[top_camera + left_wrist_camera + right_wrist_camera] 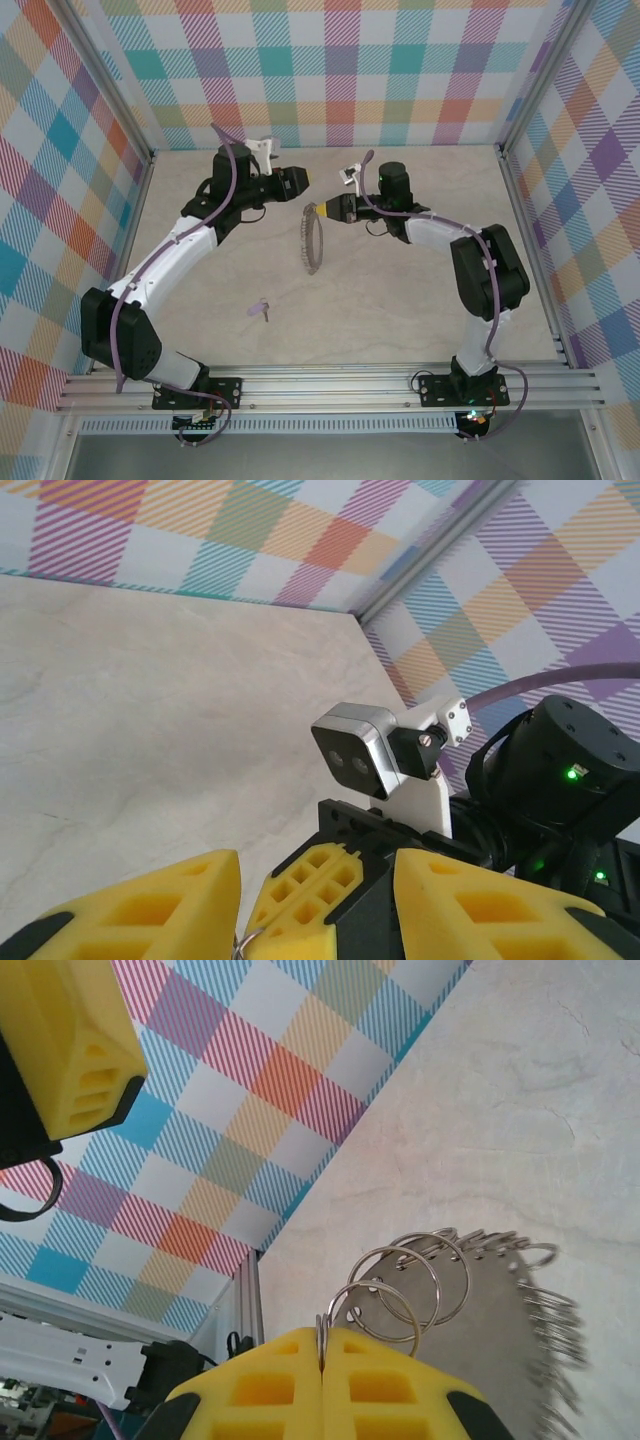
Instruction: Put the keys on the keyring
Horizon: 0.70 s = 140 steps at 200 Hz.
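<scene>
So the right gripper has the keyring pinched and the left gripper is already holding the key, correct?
Not quite. The right gripper does have the keyring pinched, but the left gripper is open and holds nothing. The top view shows the key lying on the table, nearer the arm bases.

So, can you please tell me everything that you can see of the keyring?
The keyring is a flat, grey plate with many thin, silvery wire rings, metal by the look, threaded along its outer edge. The right gripper is shut on one ring, pinched between its yellow fingers. The rest hangs from there over the pale table. From above it shows as a narrow arc. I cannot tell whether its far end rests on the table.
</scene>
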{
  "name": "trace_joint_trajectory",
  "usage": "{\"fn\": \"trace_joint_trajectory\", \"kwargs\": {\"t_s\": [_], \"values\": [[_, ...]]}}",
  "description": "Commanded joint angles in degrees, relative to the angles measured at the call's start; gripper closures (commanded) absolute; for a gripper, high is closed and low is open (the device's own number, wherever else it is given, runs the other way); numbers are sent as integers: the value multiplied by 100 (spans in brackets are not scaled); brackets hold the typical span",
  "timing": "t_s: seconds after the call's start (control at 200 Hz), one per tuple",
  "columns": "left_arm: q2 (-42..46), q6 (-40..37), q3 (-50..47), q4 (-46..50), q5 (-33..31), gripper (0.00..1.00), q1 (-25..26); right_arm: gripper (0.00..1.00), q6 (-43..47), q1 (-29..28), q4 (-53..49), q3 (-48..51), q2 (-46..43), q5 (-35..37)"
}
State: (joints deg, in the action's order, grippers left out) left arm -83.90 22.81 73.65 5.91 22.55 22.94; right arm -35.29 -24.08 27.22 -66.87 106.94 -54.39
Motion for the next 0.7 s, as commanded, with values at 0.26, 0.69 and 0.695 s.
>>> {"fn": "trace_joint_trajectory", "kwargs": {"t_s": [0.26, 0.69, 0.695], "values": [[-45, 38, -133, -79, -12, 54, -53, 100, 658, 102, -351, 478, 402, 676], [-280, 143, -145, -299, 190, 54, -44, 100, 644, 113, -182, 1243, 416, 959], [-283, 144, -142, -300, 194, 54, -44, 100, 641, 113, -169, 1245, 412, 958]]}}
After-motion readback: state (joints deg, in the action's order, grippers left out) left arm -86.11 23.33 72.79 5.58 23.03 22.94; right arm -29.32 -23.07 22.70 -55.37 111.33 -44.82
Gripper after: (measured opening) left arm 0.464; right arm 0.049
